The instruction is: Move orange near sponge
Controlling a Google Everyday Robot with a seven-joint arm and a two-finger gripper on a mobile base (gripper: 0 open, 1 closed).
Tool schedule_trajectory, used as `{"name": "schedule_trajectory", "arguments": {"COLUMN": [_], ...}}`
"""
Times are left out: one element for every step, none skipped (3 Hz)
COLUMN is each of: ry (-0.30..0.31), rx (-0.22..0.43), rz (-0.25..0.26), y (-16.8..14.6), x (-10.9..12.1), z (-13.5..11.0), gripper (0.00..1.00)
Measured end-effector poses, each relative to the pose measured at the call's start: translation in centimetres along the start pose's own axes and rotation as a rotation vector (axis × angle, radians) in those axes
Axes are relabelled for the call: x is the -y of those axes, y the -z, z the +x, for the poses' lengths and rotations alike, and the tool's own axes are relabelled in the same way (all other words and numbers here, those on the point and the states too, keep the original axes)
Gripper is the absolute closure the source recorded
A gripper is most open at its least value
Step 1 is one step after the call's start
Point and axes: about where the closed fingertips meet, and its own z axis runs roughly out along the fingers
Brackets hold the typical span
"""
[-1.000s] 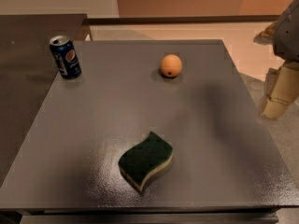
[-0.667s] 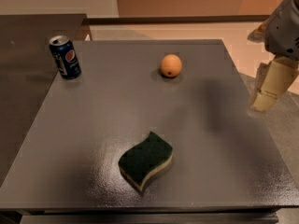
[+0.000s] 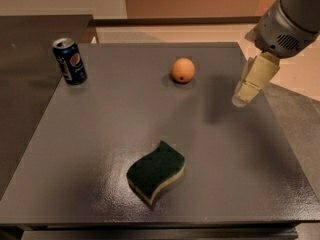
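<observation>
The orange [image 3: 183, 70], small and round with a dark spot, lies on the dark grey table [image 3: 100, 134] toward the back middle. The sponge [image 3: 156, 172], wavy with a dark green top and pale yellow base, lies near the front middle, well apart from the orange. My gripper [image 3: 246, 95] hangs over the table's right side, to the right of the orange and a little nearer, not touching anything. It holds nothing that I can see.
A blue Pepsi can [image 3: 70, 61] stands upright at the back left of the table. A darker counter [image 3: 30, 39] adjoins the left side. The table's right edge drops to the floor [image 3: 300, 119].
My gripper and arm have moved left and inward from the right edge, over the table toward the orange. The orange, sponge and can have not moved.
</observation>
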Motion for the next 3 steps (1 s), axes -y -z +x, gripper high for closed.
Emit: {"name": "schedule_trajectory", "arguments": {"ry": [-0.027, -0.056, -0.073], "rx": [0.06, 0.107, 0.137], "rz": [0.005, 0.001, -0.018], "y": [-3.0, -6.0, -9.1], "x": [2.3, 4.4, 5.8], "z": [-2.2, -4.2, -5.8], "gripper": [0.0, 0.0, 0.0]}}
